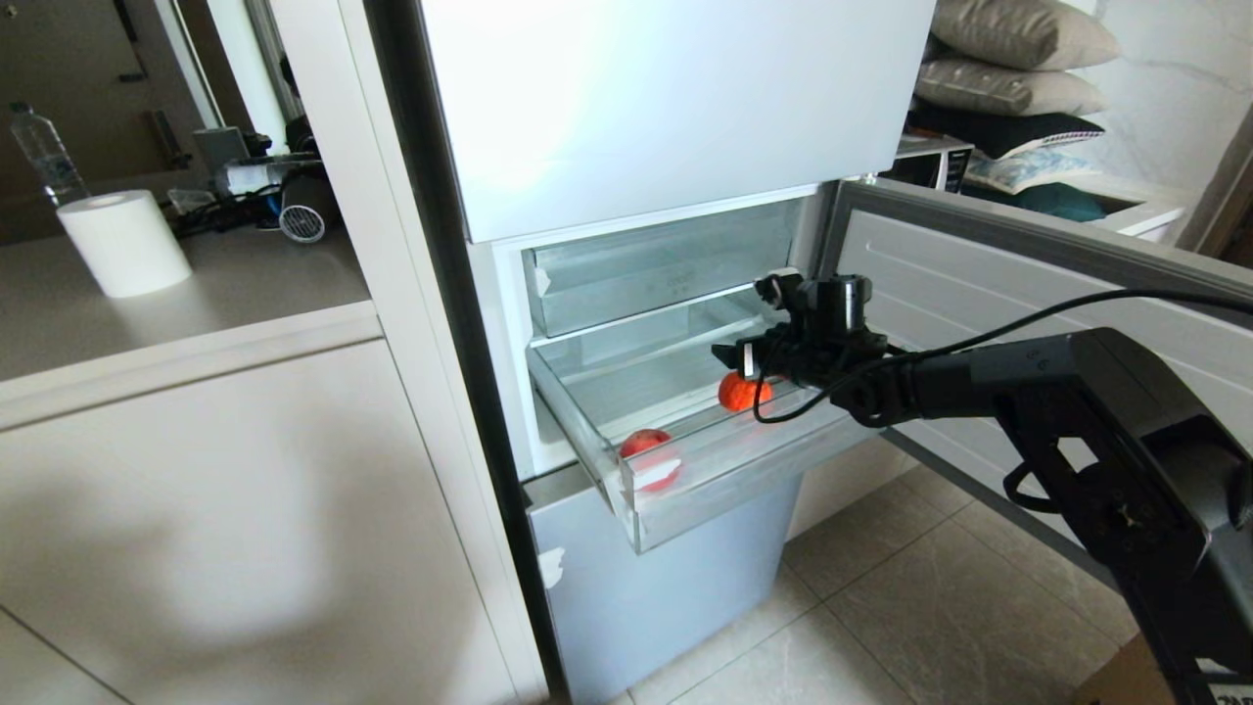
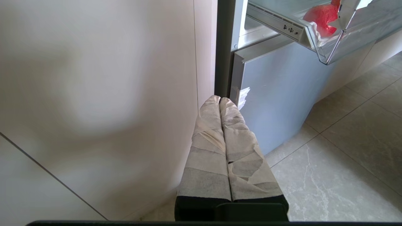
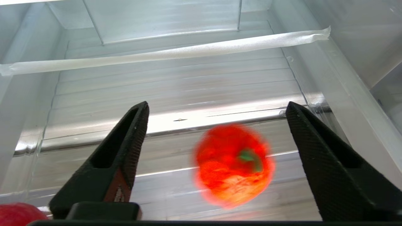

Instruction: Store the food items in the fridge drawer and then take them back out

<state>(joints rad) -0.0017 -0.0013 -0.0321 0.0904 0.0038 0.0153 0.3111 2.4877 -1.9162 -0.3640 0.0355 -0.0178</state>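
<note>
Drawer: the fridge drawer (image 1: 685, 460) sits pulled out at centre frame in your head view, open to the top. That is why you can reach in from above instead of past its tall clear front wall.

Orange-red fruit: the orange-red fruit (image 3: 234, 164) shows low and right of centre in your right wrist view, blurred, between the two black fingers and touching neither. Whether it rests on the ribbed floor or is dropping to it cannot be told. In the head view it lies just below the gripper, centre frame.

Red fruit: a second red fruit (image 1: 648, 455) sits in the drawer's near corner, lower centre of the head view, against the front wall behind the white tape scrap (image 1: 658, 472). It also shows at upper right of the left wrist view.

Right gripper: your right gripper (image 3: 216, 163) has its fingers spread wide, nothing pinched. It reads as a release or a fresh approach.

Right arm pose: your right arm enters from the lower right of the head view and stretches leftward over the drawer rim, the gripper aimed into the bin.

Left gripper: your left gripper (image 2: 220, 102) is parked low beside the cabinet, taped fingers (image 2: 207, 147) pressed together, empty, aimed at the pale blue door panel (image 2: 276, 91).

Judgement: the storing half looks nearly complete; both fruits are in the drawer.
</note>
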